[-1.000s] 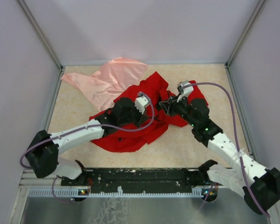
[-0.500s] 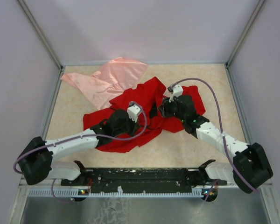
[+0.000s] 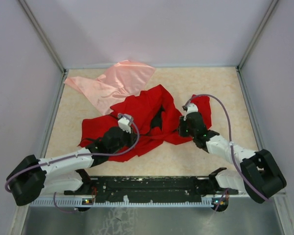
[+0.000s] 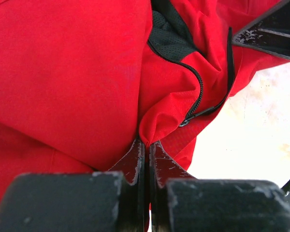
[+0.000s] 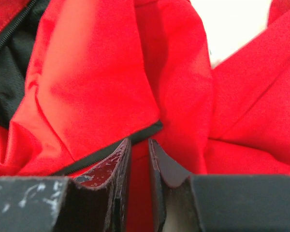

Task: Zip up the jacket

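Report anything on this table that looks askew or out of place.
The jacket lies crumpled and twisted, not flat: its front gapes, black mesh lining shows, and the zipper curls unjoined. Its far-left edge meets a pink cloth. The left pincer pinches a red fold, and the right pincer is still part open.

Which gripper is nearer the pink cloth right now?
Left. The left gripper pinches the jacket on its side by the pink cloth; the right gripper is still part open at the opposite side, across the open front.
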Controlling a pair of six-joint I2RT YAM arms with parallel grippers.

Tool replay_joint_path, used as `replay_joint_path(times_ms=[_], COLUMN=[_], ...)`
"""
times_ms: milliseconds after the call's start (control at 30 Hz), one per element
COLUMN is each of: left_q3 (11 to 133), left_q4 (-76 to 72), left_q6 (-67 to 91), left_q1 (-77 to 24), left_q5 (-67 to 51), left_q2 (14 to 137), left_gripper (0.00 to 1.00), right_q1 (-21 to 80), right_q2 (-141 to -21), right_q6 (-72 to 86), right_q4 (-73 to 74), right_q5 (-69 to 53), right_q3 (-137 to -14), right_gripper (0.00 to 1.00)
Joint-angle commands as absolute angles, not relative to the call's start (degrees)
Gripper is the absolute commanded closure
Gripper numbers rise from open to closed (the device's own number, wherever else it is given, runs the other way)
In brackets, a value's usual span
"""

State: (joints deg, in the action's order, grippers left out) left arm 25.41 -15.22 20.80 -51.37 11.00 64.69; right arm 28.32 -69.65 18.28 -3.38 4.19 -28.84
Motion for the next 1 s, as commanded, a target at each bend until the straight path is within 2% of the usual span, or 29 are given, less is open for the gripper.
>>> replay_joint_path(times_ms=[0, 200, 533, 767, 967], left_q3=[19.8, 15.1, 19.5, 20.4, 21.7], left_q4=[-21.6, -27.1, -20.7, -20.3, -19.0], left_q6=[25.8, 26.9, 21.4, 20.4, 21.4], left_q1=[-50.5, -48.4, -48.4, -48.4, -48.4], left_q5=[13.7, 10.5, 7.0, 5.7, 3.9], left_q2=[60.8, 57.1, 59.9, 59.2, 59.1], left_gripper=[1.0, 1.0, 1.0, 1.0, 1.0], right_q1=[28.0, 28.7, 34.1, 37.0, 42.0], right_q2=[-64.8, -59.7, -48.7, -53.3, -59.9], right_q6=[19.7, 20.0, 13.4, 14.1, 11.5], right_q4=[-0.8, -0.4, -2.9, -16.4, -28.7], right_q5=[6.6, 4.1, -1.9, -14.9, -14.6], right_q3=[-26.8, -25.1, -32.5, -30.9, -27.2], right_gripper=[0.8, 0.82, 0.67, 0.64, 0.64])
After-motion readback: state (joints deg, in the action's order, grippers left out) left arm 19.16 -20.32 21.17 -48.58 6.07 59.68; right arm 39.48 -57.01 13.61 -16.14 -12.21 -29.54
